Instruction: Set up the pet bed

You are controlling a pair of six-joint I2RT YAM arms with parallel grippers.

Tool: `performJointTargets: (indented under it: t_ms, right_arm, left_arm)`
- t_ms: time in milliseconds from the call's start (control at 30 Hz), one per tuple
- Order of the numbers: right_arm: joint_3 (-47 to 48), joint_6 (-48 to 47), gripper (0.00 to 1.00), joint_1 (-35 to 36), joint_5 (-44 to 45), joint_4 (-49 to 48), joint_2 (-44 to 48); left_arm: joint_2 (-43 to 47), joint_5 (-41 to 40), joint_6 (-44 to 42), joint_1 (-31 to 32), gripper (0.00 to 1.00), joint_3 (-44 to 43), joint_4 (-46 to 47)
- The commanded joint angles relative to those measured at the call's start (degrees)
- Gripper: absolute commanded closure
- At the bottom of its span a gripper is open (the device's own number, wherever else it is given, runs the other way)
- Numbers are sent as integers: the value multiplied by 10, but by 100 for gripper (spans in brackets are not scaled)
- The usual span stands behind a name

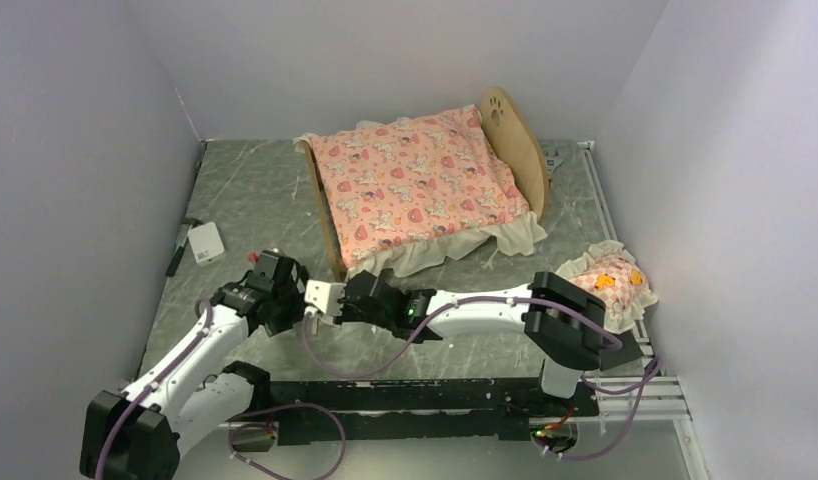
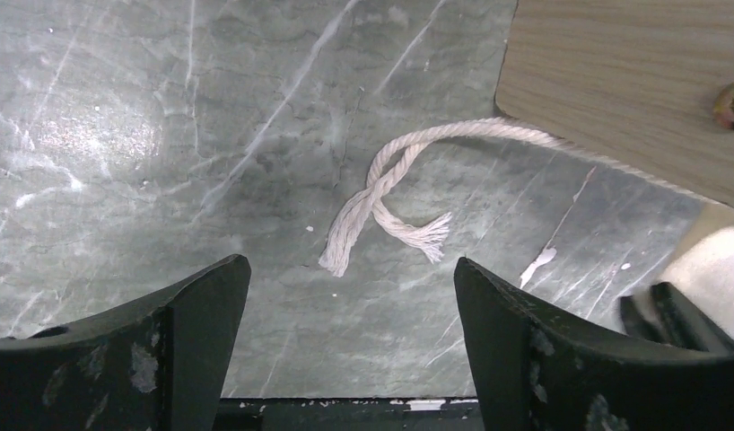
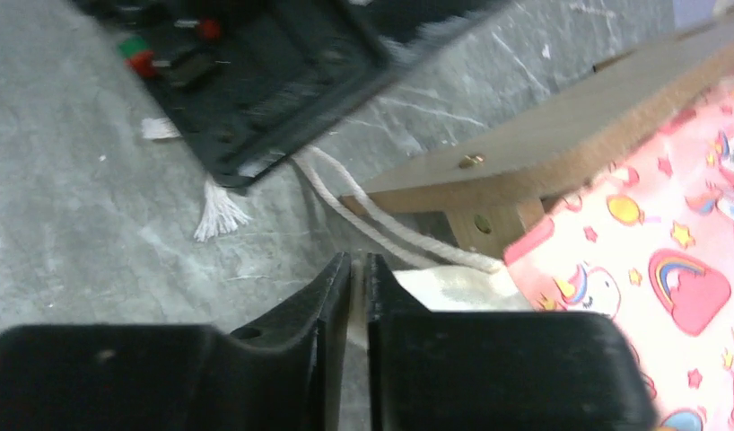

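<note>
Pet bed (image 1: 518, 150) sits at the back of the counter (image 1: 255, 200), mattress (image 1: 415, 180) on it. The frame looks like light, stiff wood, so I'd grab the footboard (image 2: 633, 81), not the floppy rope (image 2: 381, 180). Left hand (image 2: 350, 269) is spread wide over the rope end. Right hand (image 3: 357, 265) is pinched nearly together, can't see anything in it.

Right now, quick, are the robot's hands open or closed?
Left gripper: open, holding nothing.
Right gripper: almost closed; whether it pinches anything cannot be told.
</note>
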State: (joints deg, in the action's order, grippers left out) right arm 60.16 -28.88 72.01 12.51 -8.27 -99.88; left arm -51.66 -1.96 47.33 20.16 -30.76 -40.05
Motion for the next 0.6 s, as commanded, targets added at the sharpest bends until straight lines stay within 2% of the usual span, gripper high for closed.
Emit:
performJointTargets:
  t_ms: [0,67,267,333,467,567]
  right_arm:
    - [-18,52,92,-39,-4,-47,54]
    - [-41,84,100,-61,-25,-71,81]
    - [-125,194,100,-135,-105,-161,158]
    - [-155,222,100,-162,-136,-196,175]
    - [-175,254,100,-192,-177,-228,174]
    - [-178,262,100,-197,-199,-246,159]
  left_arm:
    - [-18,14,-26,-2,12,-28,14]
    - [-27,14,-31,-2,14,-37,15]
    - [-73,4,-54,0,23,-56,26]
    - [-88,0,-56,0,30,-58,34]
    - [-122,-1,-58,0,41,-61,61]
    - [-154,-5,-58,0,42,-68,72]
